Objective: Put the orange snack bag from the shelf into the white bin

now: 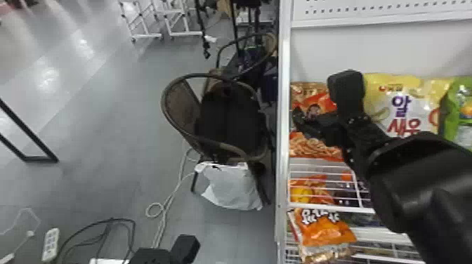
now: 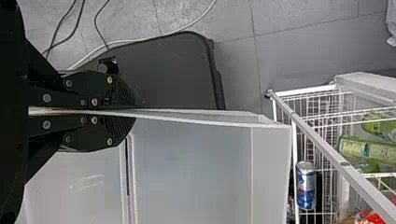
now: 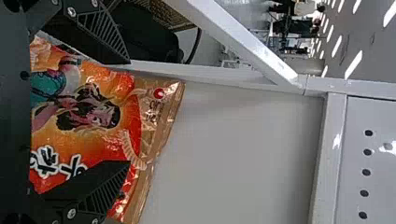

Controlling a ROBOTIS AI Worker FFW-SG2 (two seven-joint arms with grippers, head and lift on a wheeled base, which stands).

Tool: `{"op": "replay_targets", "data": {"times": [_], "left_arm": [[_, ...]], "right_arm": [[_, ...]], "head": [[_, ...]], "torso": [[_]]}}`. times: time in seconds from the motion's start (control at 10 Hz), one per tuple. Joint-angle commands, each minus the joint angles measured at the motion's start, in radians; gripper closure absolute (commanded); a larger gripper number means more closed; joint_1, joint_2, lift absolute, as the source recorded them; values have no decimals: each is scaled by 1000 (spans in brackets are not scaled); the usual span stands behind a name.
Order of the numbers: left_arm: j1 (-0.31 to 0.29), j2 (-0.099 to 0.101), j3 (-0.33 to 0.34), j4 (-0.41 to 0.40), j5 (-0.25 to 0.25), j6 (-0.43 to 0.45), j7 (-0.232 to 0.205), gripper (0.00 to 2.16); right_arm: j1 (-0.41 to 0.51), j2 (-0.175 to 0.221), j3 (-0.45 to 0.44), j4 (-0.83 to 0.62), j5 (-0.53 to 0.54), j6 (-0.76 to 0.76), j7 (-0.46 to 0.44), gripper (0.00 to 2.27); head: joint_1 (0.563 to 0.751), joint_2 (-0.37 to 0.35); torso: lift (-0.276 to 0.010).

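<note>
The orange snack bag [image 3: 93, 130] stands in the shelf's [image 1: 283, 151] left-hand corner, close to the side edge, its top seal upward. The right gripper [image 1: 321, 103] is open in front of it, one finger over the bag's front (whether either finger touches it, the views do not tell). Just beside the bag, toward the shelf's right edge, stands a yellow snack bag [image 1: 421, 94], partly behind the right arm, and next to that a green bag [image 1: 456, 116]. Below, on the wire tiers, are more packets, among them another orange packet [image 1: 325, 231] near the left edge of the unit

The left gripper [image 1: 185, 247] is low in the head view, at its bottom edge. In the left wrist view its fingers are closed on the thin upper rim of the white bin [image 2: 201, 172], one on each side of the wall. Near the bin is a wire rack [image 2: 322, 144] with a blue and silver can [image 2: 306, 186]

Left of the shelf, on the grey floor, stands a round-backed chair [image 1: 168, 87] with a white plastic bag [image 1: 231, 189] at its foot; farther left lies a power strip [image 1: 51, 244]
</note>
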Motion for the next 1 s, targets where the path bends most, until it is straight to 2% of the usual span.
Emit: {"op": "replay_targets", "data": {"times": [0.0,0.4,0.8,0.9], "left_arm": [[-1,-3,5,0,7,1,2,2142],[-9,-3,16,2,25,1,6,2142],[-20,-3,23,7,42,1,18,2138],[-20,-3,23,7,44,1,18,2142]], "right_arm": [[-38,7,15,61,23,-9,-15,130],[-106,14,66,168,104,0,-66,130],[-132,30,97,199,147,114,-77,137],[-153,34,98,225,152,114,-77,323]], "head": [[695,177],[695,158],[695,154],[695,153]], "torso": [[1],[1],[1],[1]]}}
